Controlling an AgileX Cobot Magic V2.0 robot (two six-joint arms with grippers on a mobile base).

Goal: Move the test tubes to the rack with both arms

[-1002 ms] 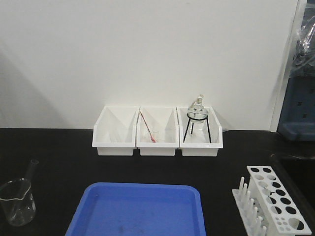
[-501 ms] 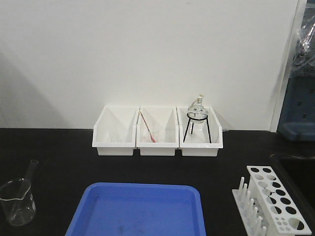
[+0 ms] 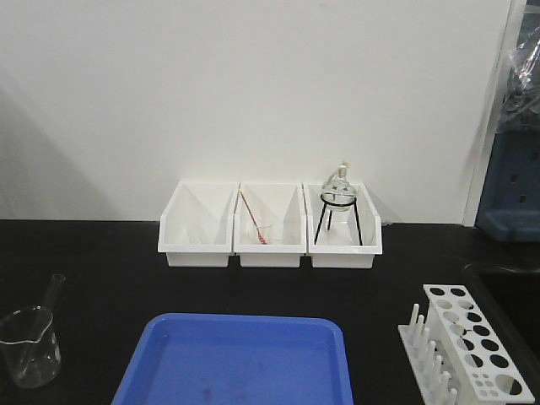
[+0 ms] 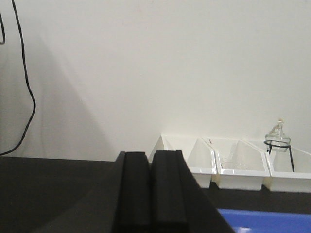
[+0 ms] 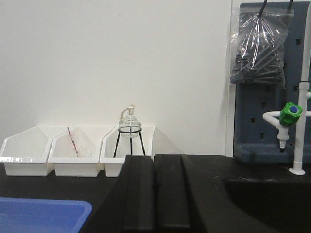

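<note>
A white wall (image 3: 253, 84) backs a black bench top (image 3: 101, 253); a blue-grey panel (image 3: 516, 186) stands at the far right. One blue tray (image 3: 245, 363) lies at the near edge, in the middle. Three white bins (image 3: 270, 256) sit side by side against the wall.

One rack (image 3: 472, 350) stands at the near right. Its long axis runs near to far, its two rows of holes face up, and its row of pegs is along its left side.

One beaker (image 3: 25, 354) sits at the near left. One test tube (image 3: 54, 291) leans inside it, mouth up, tilted toward the far right, well apart from the rack.

The left gripper (image 4: 149, 160) has its two black fingers pressed together with only a thin seam between them, and it grips nothing. The right gripper (image 5: 154, 162) is closed the same way and also grips nothing.
</note>
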